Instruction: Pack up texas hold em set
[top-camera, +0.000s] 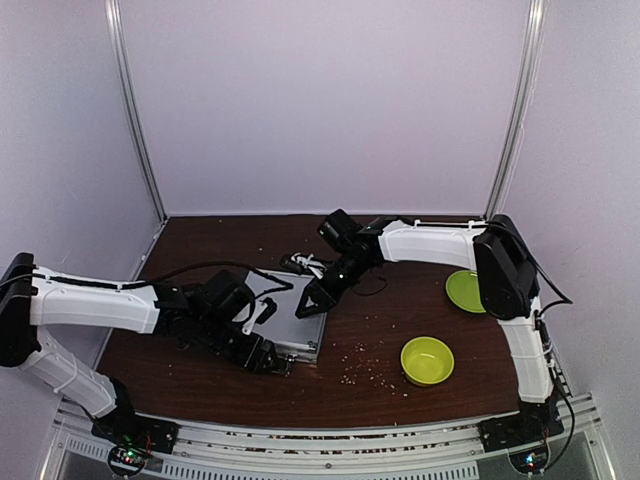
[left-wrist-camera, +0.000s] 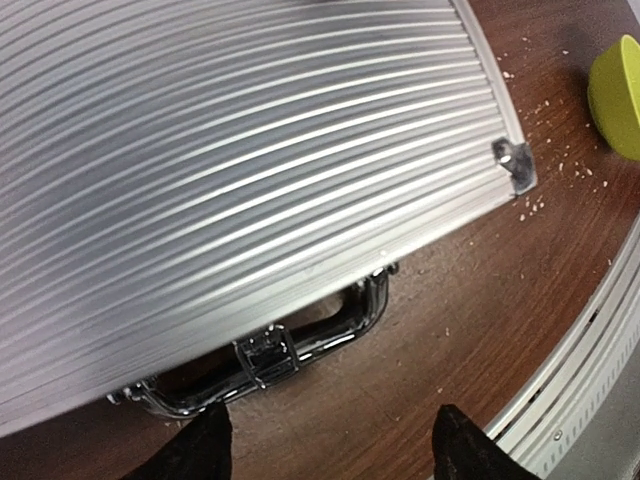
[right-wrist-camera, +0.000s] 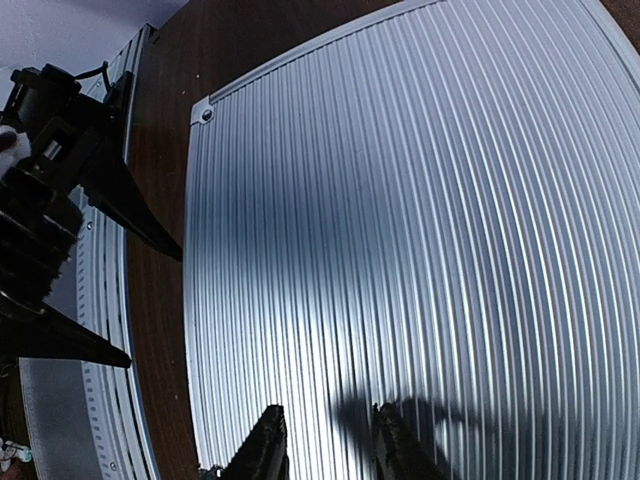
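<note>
Silver case shown closed on the table, with a gripper at each side
The left gripper is held with fingers apart just short of the case's metal handle; the right gripper, fingers partly open, is poised over the case's ribbed lid. A lime-green bowl is seen right of the case

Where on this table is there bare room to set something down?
The table is bare between the case and the bowl, bar some crumbs, and along the back wall. The case is crowded by the left hand and right hand.
</note>
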